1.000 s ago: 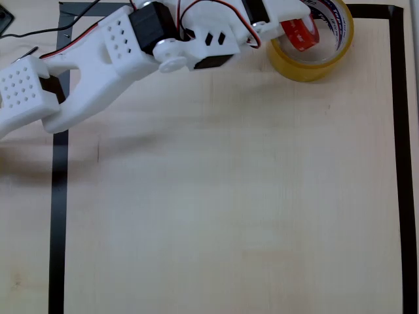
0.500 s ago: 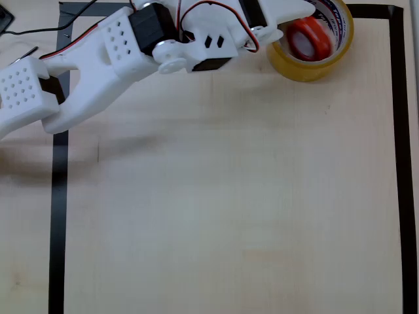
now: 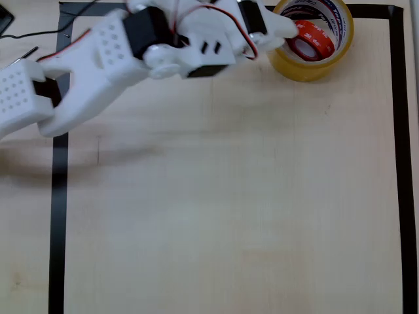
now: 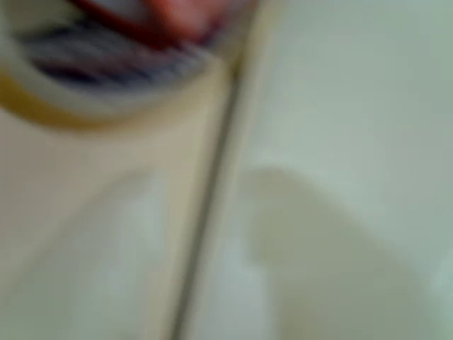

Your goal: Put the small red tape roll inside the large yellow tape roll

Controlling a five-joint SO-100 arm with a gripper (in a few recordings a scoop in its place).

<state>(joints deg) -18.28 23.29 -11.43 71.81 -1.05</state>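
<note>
The small red tape roll (image 3: pixel 310 40) stands tilted inside the large yellow tape roll (image 3: pixel 314 62), which stands at the table's top right in the overhead view. The red ring rests against the left side of the yellow roll's printed inner wall. My white gripper (image 3: pixel 285 21) hovers at the yellow roll's upper left rim, and one fingertip (image 3: pixel 289 28) is right beside the red ring. It holds nothing. The wrist view is heavily blurred. It shows the yellow roll (image 4: pixel 56 113) at the upper left, with the red roll (image 4: pixel 177 14) at the top edge.
Black tape lines (image 3: pixel 400 163) frame the work area on the light wooden table (image 3: pixel 229 196). The white arm (image 3: pixel 98 59) stretches from the left edge across the top. Dark cables (image 3: pixel 26 31) lie at the upper left corner.
A second ago the gripper was beside the red roll, which was already tilted inside the yellow roll. The red roll has shifted and is still tilted inside. The arm has drawn back slightly to the left.
</note>
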